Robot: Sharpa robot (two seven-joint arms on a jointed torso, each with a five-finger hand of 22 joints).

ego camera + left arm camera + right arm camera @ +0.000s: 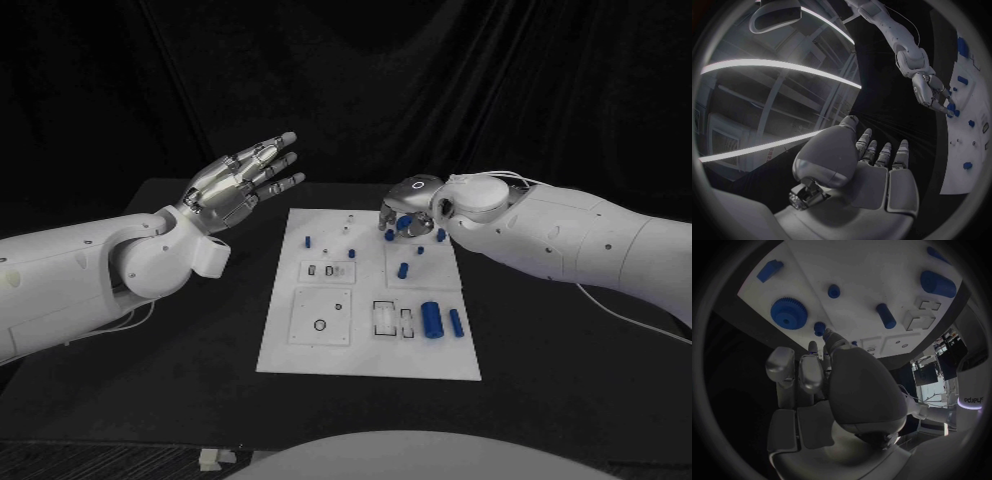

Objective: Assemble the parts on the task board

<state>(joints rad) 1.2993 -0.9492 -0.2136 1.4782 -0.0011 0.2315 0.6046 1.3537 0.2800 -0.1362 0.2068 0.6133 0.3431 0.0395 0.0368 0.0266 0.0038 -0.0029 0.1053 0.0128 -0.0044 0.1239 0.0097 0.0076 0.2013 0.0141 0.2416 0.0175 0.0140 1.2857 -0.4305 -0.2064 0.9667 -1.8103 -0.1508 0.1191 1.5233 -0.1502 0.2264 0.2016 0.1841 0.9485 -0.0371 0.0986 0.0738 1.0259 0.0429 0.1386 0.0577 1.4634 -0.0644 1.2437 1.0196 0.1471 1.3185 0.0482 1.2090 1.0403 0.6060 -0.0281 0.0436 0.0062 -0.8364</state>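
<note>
Reaching over the board's (289, 350) far right corner, the right hand (411, 212) sets narrowed fingertips (831, 336) at a small blue peg (819, 328); whether they grip it cannot be told. Close squarely on it and lift straight up. The left hand (238, 180) hovers off the far left corner, fingers wide, holding nothing.

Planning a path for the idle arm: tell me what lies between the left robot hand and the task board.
Nothing. In the head view the left robot hand hangs raised and open, off the far left corner of the task board; only bare black table lies between.
</note>
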